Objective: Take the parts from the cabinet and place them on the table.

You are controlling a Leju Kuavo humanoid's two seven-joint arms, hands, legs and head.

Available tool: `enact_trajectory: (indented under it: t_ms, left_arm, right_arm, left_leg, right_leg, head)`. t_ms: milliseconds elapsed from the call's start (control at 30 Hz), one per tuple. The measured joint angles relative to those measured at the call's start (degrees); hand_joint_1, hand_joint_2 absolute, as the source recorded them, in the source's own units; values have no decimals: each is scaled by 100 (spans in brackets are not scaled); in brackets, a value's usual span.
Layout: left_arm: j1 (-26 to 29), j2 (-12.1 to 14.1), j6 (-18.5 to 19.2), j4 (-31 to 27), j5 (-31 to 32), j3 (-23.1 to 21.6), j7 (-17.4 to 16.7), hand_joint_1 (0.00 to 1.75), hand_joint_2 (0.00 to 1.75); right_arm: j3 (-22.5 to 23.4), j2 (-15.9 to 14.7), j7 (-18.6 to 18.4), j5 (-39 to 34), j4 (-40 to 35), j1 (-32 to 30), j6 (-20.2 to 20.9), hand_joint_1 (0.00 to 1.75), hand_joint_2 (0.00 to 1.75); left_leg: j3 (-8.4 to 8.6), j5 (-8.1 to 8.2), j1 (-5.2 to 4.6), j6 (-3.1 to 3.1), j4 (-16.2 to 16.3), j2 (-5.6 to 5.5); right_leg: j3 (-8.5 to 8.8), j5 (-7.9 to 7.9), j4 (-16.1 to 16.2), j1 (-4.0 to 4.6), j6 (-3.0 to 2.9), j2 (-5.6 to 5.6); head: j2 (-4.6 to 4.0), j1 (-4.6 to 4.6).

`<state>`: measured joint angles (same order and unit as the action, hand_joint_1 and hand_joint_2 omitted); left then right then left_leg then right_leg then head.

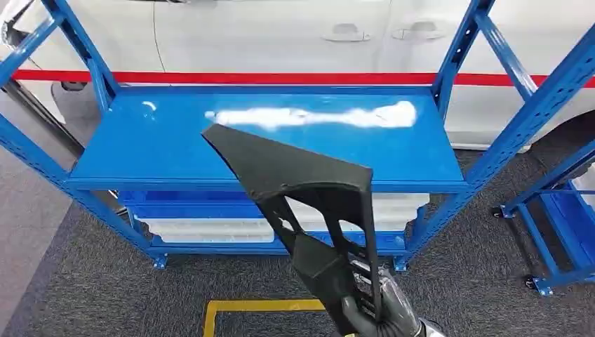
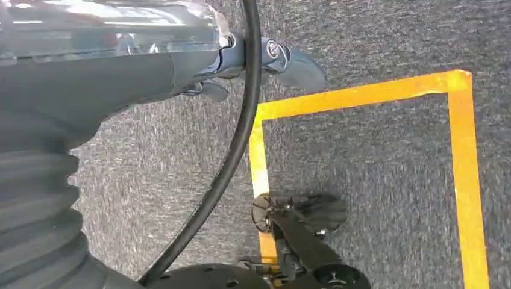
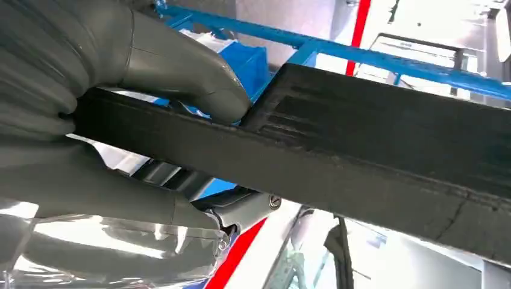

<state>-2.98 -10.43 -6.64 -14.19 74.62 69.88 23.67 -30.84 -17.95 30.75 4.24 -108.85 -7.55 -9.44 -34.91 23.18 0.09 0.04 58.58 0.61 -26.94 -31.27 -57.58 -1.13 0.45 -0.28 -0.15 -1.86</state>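
Observation:
A black triangular plastic part [image 1: 302,189] with cut-out openings is held up in front of the blue shelf rack [image 1: 266,151]. My right hand [image 1: 382,309] grips its lower end from below. In the right wrist view the thumb [image 3: 181,66] presses on the part's dark bar [image 3: 361,156] and the fingers wrap under it. The left hand [image 2: 108,78] hangs over grey carpet with nothing in it, its fingers [image 2: 289,63] extended.
The rack's top shelf [image 1: 154,140] is bare and glossy; white trays [image 1: 210,228] sit on the lower shelf. A white car with a red stripe [image 1: 281,77] stands behind. A second blue rack [image 1: 568,217] is at right. Yellow floor tape [image 1: 259,307] marks the carpet.

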Motion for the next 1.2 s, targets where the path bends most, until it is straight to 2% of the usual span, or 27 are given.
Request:
enact_trajectory:
  t_ms: [33,67,133,167,200,233,267,333,367,433,533,567,600,633,700,733,767,800,833,867,900,933,967,1033,1067,1100,1200]
  left_arm:
    - [15,2,0,0,0,0,0,0,175]
    - [14,2,0,0,-2,4,0,0,175]
    - [19,4,0,0,0,4,-2,0,175]
    - [26,2,0,0,0,2,-2,0,175]
    - [24,0,0,0,0,2,-2,0,175]
    - [22,0,0,0,0,2,-2,0,175]
    - [23,2,0,0,0,2,-2,0,175]
    - [23,4,0,0,0,4,-11,0,175]
    - [20,4,0,0,11,2,-19,0,175]
    - [-3,15,0,-7,33,2,-33,0,175]
    - [-10,13,4,-9,39,4,-44,0,175]
    - [-3,11,7,-7,42,4,-46,0,175]
    - [-11,4,11,-7,50,4,-46,0,175]
    - [-12,4,15,-7,50,4,-46,0,175]
    - [-10,7,17,-9,50,4,-46,0,175]
    - [-13,7,17,-9,52,4,-46,0,175]
    - [-11,7,17,-9,52,7,-48,0,175]
    - [-9,7,17,-9,52,7,-48,0,175]
    - [-9,4,17,-9,52,4,-48,0,175]
    - [-12,4,20,-9,55,7,-48,0,175]
    - [-18,4,20,-9,57,4,-48,0,175]
    - [-10,2,20,-9,59,4,-46,0,175]
    - [-5,-4,20,-9,57,7,-46,0,175]
    - [-14,-4,20,-9,59,7,-46,0,175]
    - [5,-2,17,-9,59,11,-46,0,175]
    - [5,-2,17,-9,59,15,-48,0,175]
    - [23,-2,17,-9,59,20,-48,0,175]
  right_arm:
    - [0,-2,-2,0,0,-1,0,175,175]
    - [-2,-2,-2,0,2,8,2,175,175]
    - [-5,-4,-2,-2,2,9,0,175,175]
    - [-4,-11,-2,-2,9,5,0,175,175]
    - [-7,-11,-2,-2,15,5,0,175,175]
    - [-7,-11,-2,-2,15,5,2,175,175]
    - [-7,-11,-2,-2,17,5,2,175,175]
    - [-7,-11,-7,-9,20,5,7,175,175]
    - [-9,-11,-7,-15,20,5,20,175,175]
    - [-9,-11,-13,-26,20,6,33,175,175]
    - [-9,-11,-18,-26,17,12,46,175,175]
    - [-9,-11,-20,-26,17,6,48,175,175]
    - [-13,4,-20,-28,20,-3,46,175,175]
    - [-15,11,-17,-28,17,5,48,175,175]
    - [-17,11,-20,-28,22,-1,48,175,175]
    - [-17,11,-20,-28,28,1,48,175,175]
    - [-20,11,-20,-28,31,0,48,175,175]
    - [-20,11,-20,-28,31,-1,48,175,175]
    - [-20,11,-20,-28,31,1,48,175,175]
    - [-20,11,-20,-28,31,4,48,175,175]
    - [-22,11,-20,-28,31,12,48,175,175]
    - [-22,11,-20,-26,28,28,50,175,175]
    - [-22,11,-20,-28,28,36,48,175,175]
    - [-22,11,-17,-28,28,23,48,175,175]
    - [-24,11,-22,-26,33,18,50,175,175]
    - [-26,11,-20,-28,33,27,55,175,175]
    - [-28,-11,-22,-28,33,23,59,175,175]
  left_leg:
    - [-23,-45,-6,-50,0,-5]
    - [-77,57,35,-86,73,-28]
    - [-249,652,35,-134,499,-38]
    - [-364,1023,40,-160,974,-38]
    - [-457,1236,41,-172,1421,-37]
    - [-479,1255,40,-176,1683,-37]
    - [-411,1122,39,-170,1747,-38]
    - [67,650,37,-131,1209,-41]
    - [443,529,31,-91,693,-47]
    - [1021,811,-15,-9,-243,-67]
    - [902,711,-53,84,-215,-69]
    - [877,592,18,152,-297,-56]
    - [818,524,7,188,-299,-14]
    - [737,473,7,250,-298,-6]
    - [549,335,-12,268,-284,-2]
    - [457,262,-18,261,-262,1]
    - [354,202,-19,248,-236,4]
    - [248,151,-18,232,-199,4]
    - [128,102,-14,213,-150,4]
    - [34,67,-10,191,-100,2]
    - [-34,35,-11,161,-26,-2]
    - [-106,23,-46,136,31,-7]
    - [-130,-27,-43,91,45,-2]
    - [-186,-166,-27,20,18,-1]
    - [-222,-201,-33,-27,15,-12]
    - [-265,-50,6,-68,89,-32]
    - [-527,955,10,-140,1043,-36]
  right_leg:
    - [-41,62,16,-11,-56,-6]
    - [-115,144,39,-41,-117,-47]
    - [-249,250,38,-33,-199,-47]
    - [-333,321,35,-15,-214,-49]
    - [-430,391,29,2,-218,-51]
    - [-515,450,15,13,-216,-51]
    - [-604,503,0,20,-215,-51]
    - [-774,600,-55,31,-197,-50]
    - [-844,641,-84,36,-181,-43]
    - [-905,722,-125,51,-124,-42]
    - [-897,892,-43,23,-17,-61]
    - [-918,893,-47,41,23,-52]
    - [-972,682,-147,16,30,-22]
    - [-1057,343,-388,14,23,-20]
    - [-1269,-352,-1255,-18,58,-16]
    - [-1336,-475,-1652,-22,76,-16]
    - [-1307,-383,-1824,-25,88,-16]
    - [-1181,-170,-1782,-32,96,-16]
    - [-935,105,-1532,-41,97,-18]
    - [-624,248,-1145,-50,92,-20]
    - [-209,192,-623,-58,76,-27]
    - [90,-1,-148,-16,65,-28]
    - [136,-102,3,-9,27,-16]
    - [33,-48,-21,26,-38,-9]
    - [-13,29,8,-16,-97,-15]
    - [-77,95,12,-22,-138,-56]
    - [-298,274,5,-4,-226,-66]
  head:
    - [0,2]
    - [0,4]
    - [0,0]
    - [0,2]
    - [0,0]
    - [0,2]
    - [0,0]
    - [0,0]
    - [0,0]
    - [0,2]
    - [0,0]
    - [0,2]
    - [0,2]
    - [0,4]
    - [0,2]
    - [0,2]
    - [0,2]
    - [0,2]
    - [0,2]
    - [0,2]
    - [0,0]
    - [0,2]
    - [0,0]
    - [0,2]
    - [0,2]
    - [0,2]
    - [0,2]
